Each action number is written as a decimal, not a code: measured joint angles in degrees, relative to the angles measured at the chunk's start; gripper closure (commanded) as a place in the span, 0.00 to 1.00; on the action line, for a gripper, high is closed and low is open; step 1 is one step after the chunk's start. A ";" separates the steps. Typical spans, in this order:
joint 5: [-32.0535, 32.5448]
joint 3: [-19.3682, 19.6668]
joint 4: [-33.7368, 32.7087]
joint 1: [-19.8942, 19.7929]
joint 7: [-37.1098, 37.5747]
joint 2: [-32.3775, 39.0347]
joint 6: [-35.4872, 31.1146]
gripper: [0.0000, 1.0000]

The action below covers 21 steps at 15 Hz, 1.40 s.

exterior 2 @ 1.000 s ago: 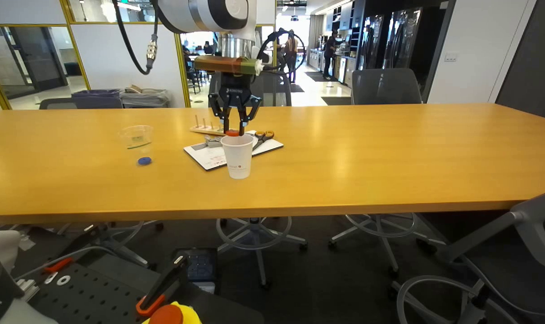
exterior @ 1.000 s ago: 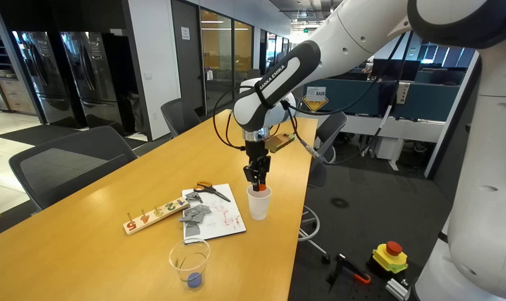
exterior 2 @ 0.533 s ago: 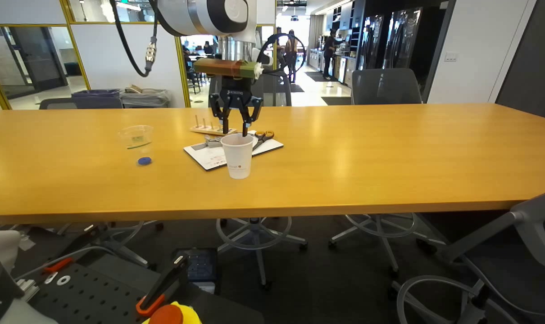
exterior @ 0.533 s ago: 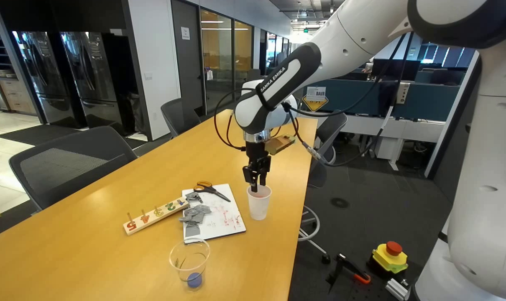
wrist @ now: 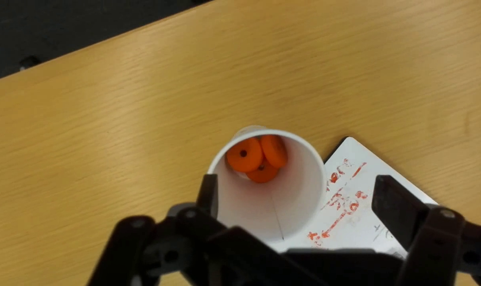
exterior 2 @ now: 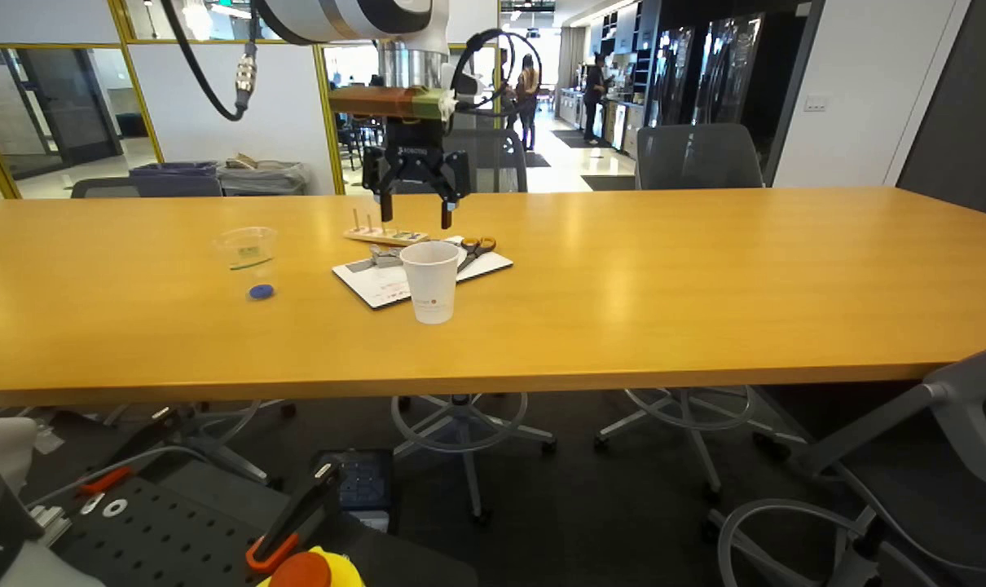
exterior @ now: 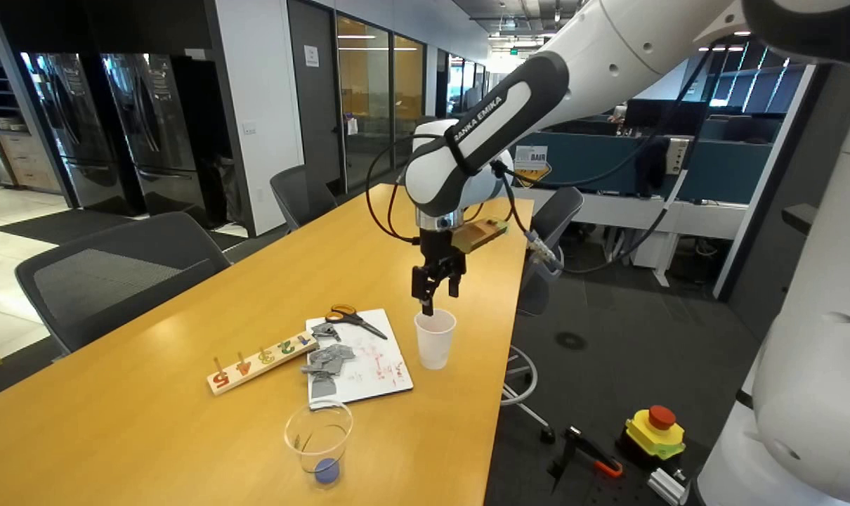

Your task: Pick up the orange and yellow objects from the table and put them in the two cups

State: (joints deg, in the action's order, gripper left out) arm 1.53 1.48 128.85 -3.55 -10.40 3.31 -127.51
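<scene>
My gripper point(wrist: 298, 190) hangs open with nothing between its fingers, a little above the white cup point(exterior 2: 432, 293). That paper cup stands upright near the table's edge. Looking down into it, the wrist view shows three orange discs with centre holes: one orange disc point(wrist: 244, 154), a tilted orange disc point(wrist: 275, 151), and a partly covered orange disc point(wrist: 262, 174) beneath. The clear plastic cup point(exterior: 319, 436) stands apart on the table point(exterior: 186, 450), a blue disc point(exterior: 327, 471) at its bottom. The yellow objects are hidden or out of view.
A white board point(exterior: 376, 358) lies beside the paper cup, bearing scissors point(exterior: 355, 320) and crumpled grey pieces point(exterior: 329, 358). A pale wooden strip point(exterior: 263, 362) with pegs and painted numerals lies against it. Office chairs surround the table; a yellow box point(exterior: 654, 436) with a red button sits lower down.
The orange disc that was between my fingers at the white cup's rim has been let go and dropped inside. My gripper has opened wider and risen clear of the cup.
</scene>
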 measured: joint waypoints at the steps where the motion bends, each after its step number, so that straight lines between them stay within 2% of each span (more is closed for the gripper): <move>1: 0.54 -0.08 1.76 0.21 1.08 -2.59 0.50 0.00; 3: 1.32 -0.32 5.48 0.64 3.20 -8.69 2.66 0.00; 7: 2.81 -1.03 10.84 0.99 7.03 -21.79 11.23 0.00; 16: 4.34 -0.86 16.51 0.98 8.38 -51.64 31.07 0.00; 21: 4.43 1.98 19.49 0.98 7.65 -60.63 34.29 0.00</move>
State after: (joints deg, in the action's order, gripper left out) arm 5.95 3.46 148.34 -2.57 -2.75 -57.32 -93.22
